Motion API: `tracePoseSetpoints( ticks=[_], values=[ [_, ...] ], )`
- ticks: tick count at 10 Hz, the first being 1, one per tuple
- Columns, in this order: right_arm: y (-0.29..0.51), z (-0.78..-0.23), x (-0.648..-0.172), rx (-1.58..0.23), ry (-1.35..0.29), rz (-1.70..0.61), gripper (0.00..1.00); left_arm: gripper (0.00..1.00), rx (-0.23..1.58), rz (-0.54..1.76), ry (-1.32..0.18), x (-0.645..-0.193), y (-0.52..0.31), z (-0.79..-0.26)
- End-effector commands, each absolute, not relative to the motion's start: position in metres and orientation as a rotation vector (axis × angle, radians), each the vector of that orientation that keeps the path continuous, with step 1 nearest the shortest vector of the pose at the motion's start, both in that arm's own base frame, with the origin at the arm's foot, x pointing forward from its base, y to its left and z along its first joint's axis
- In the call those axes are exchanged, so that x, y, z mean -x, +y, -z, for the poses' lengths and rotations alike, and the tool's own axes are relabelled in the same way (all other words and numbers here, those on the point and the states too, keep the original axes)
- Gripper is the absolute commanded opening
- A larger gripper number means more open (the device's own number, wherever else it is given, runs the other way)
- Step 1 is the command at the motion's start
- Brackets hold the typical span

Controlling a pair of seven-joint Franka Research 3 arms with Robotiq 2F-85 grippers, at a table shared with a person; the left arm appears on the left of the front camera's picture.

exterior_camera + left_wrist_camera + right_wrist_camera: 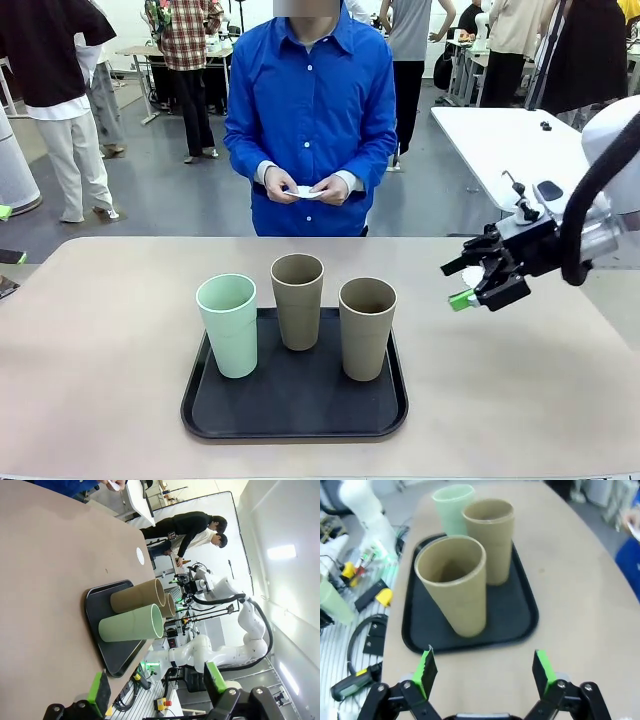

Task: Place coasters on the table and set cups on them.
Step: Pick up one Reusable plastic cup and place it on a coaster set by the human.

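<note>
The beige-pink table [100,350] [45,555] [580,580] has a smooth, matte top with rounded corners. A black rounded-rectangle tray [300,425] [120,655] [515,610] lies flat on it, near the middle and closer to the robot's edge than to the person's. In the left wrist view a small round white disc [140,556] lies flat on the bare top, beyond the tray toward the far right part and well apart from it. Whether it is paper or a mark cannot be told.

Grey floor [150,200]; white table [500,140] far right; white wall [290,510]; strip light [282,552] lit.
</note>
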State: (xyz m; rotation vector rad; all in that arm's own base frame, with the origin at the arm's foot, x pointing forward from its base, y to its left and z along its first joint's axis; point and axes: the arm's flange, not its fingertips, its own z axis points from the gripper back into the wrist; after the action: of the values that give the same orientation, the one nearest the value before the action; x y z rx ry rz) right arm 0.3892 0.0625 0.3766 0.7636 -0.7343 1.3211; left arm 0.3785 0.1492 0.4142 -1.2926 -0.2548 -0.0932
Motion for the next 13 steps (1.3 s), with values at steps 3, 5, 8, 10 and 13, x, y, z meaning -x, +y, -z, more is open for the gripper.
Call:
tracePoseSetpoints(
  ticks=[3, 5, 8, 10, 13],
  values=[
    [0.077, -0.341, -0.412, -0.960, -0.783, -1.418, 1.00, 1.00, 1.300, 0.101, -0.261, -0.377, 0.150, -0.415],
    [0.080, -0.336, -0.413, -0.947, -0.745, -1.401, 1.00, 1.00, 1.300, 0.101, -0.261, -0.377, 0.150, -0.415],
    [0.081, -0.334, -0.407, -0.972, -0.759, -1.406, 1.00, 1.00, 1.300, 0.101, -0.261, -0.377, 0.150, -0.415],
    [0.081, -0.334, -0.407, -0.972, -0.759, -1.406, 1.00, 1.00, 1.300, 0.101, -0.261, -0.377, 0.150, -0.415],
    [0.081, -0.334, -0.407, -0.972, -0.759, -1.406, 1.00, 1.00, 1.300, 0.101, -0.261, -0.377, 0.150, -0.415]
  ],
)
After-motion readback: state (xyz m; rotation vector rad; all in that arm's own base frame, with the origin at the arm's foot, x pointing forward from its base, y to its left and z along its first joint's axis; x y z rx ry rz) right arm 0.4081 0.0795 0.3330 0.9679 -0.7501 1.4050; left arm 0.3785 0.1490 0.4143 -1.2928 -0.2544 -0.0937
